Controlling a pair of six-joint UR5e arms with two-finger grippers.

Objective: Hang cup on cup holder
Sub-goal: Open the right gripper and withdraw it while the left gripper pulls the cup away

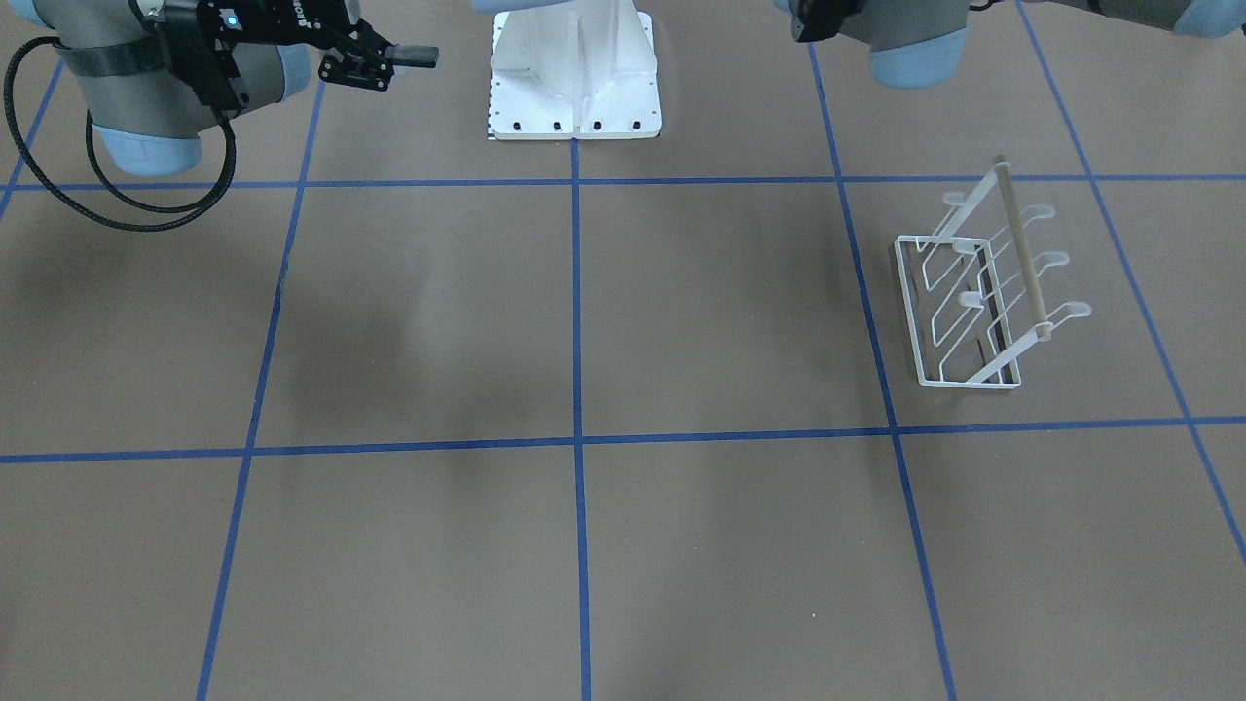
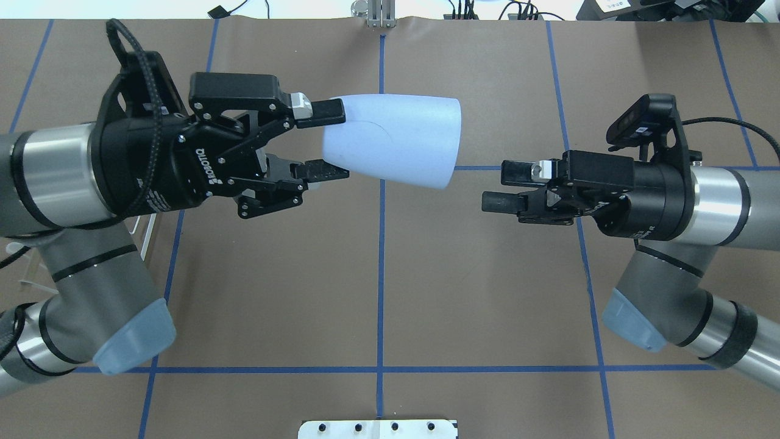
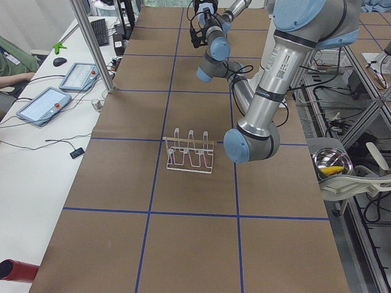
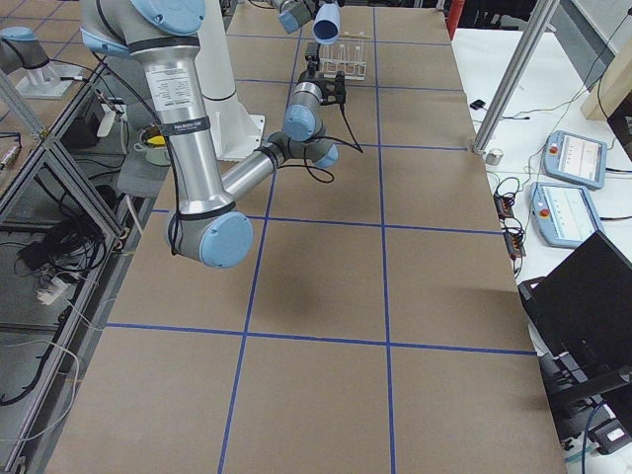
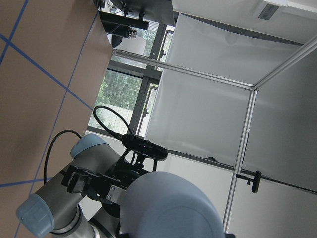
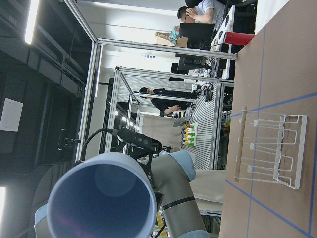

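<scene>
My left gripper is shut on the narrow base of the pale blue-grey cup, holding it level high above the table with the rim toward my right gripper. The cup also shows in the exterior right view, its base fills the left wrist view, and its open mouth faces the right wrist camera. My right gripper is open and empty, a short gap from the rim. The white wire cup holder stands empty on the table on my left side; it also shows in the exterior left view.
The white robot pedestal sits at the table's near edge. Blue tape lines grid the brown table. Operator tablets and a metal post stand beyond the far edge.
</scene>
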